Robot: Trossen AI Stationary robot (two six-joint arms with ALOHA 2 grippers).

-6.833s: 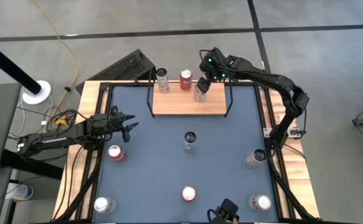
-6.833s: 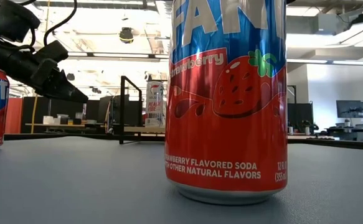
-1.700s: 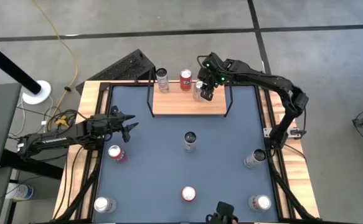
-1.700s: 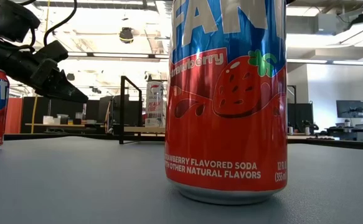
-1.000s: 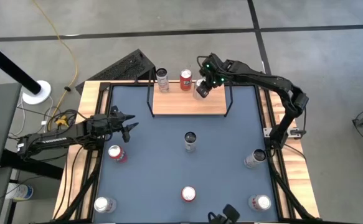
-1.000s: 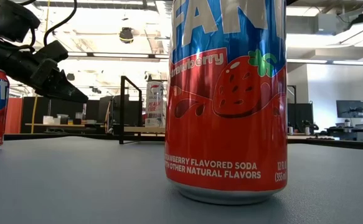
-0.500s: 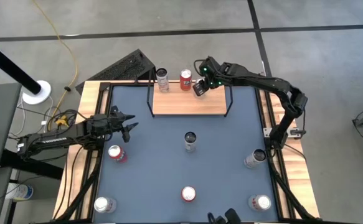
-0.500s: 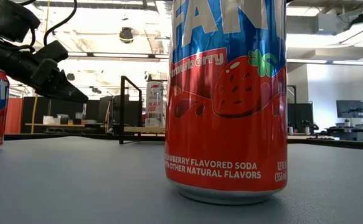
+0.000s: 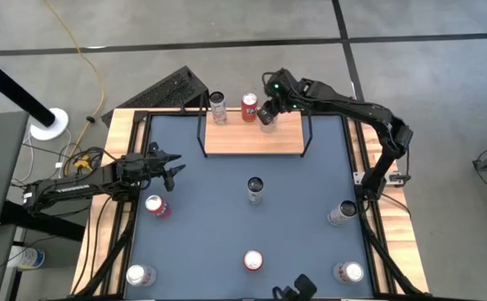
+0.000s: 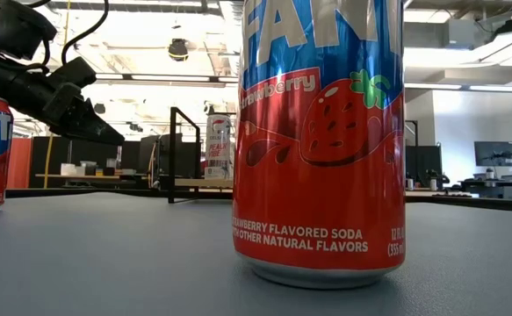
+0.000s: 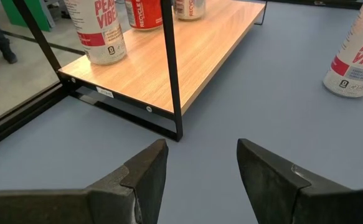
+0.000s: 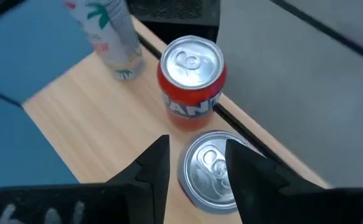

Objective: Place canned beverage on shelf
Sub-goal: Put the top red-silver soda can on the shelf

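High view: the shelf (image 9: 252, 139), a light-wood board on a thin black wire frame, sits at upper centre on the matte blue-grey table (image 9: 210, 226). A white can (image 9: 218, 108) and a red can (image 9: 249, 105) stand along its back edge. The right gripper (image 9: 266, 112) is over the board just right of the red can, above a silver-topped can (image 9: 266, 115). The left gripper (image 9: 173, 169) hovers at left centre, fingers spread, empty. More cylindrical cans are scattered over the table.

Low view: a glossy red-and-blue strawberry soda can (image 10: 319, 140) fills the centre; the shelf is small behind it at centre left.

Left wrist view: two dark, smooth fingers (image 11: 147, 171) are parted over bare table, touching nothing; the wood-grain shelf with black uprights is at upper left.

Right wrist view: dark fingers (image 12: 158, 165) bracket the silver-topped can at lower centre, part open above it, right beside the red can on the wood.
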